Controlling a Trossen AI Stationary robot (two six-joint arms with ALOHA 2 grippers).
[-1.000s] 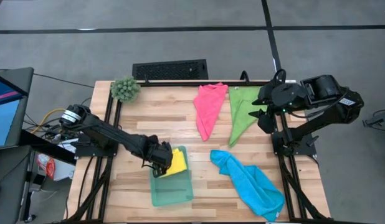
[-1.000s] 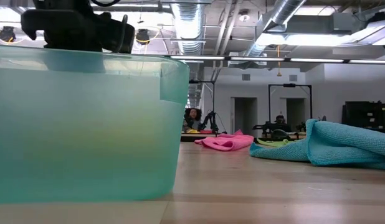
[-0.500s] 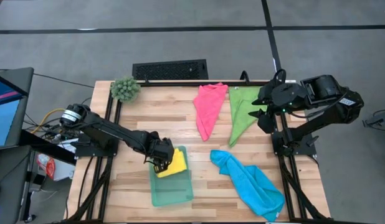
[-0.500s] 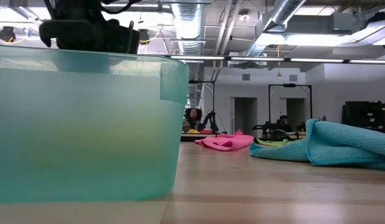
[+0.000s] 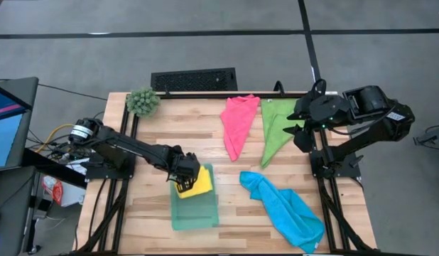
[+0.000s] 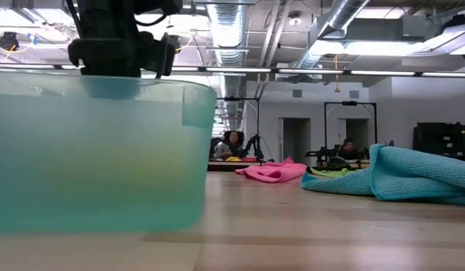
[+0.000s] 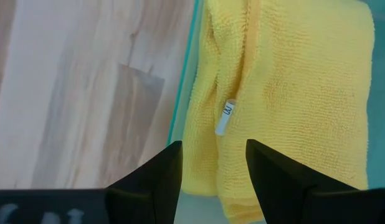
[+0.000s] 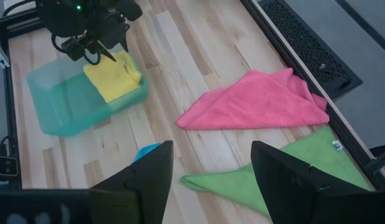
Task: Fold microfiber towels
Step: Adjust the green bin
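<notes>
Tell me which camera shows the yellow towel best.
The left wrist view: the yellow towel fills it, label and fold visible, inside the tray. The high and right wrist views show it small under the left gripper; the low view shows only a faint tint.

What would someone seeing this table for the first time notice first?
Probably the bright cloths on the pale wood: the pink towel and green towel lie side by side at the far edge, and the blue towel is crumpled near the front right. Next, the left gripper, fingers apart, drags the teal tray with the folded yellow towel in it, while the right gripper waits open at the right edge.
</notes>
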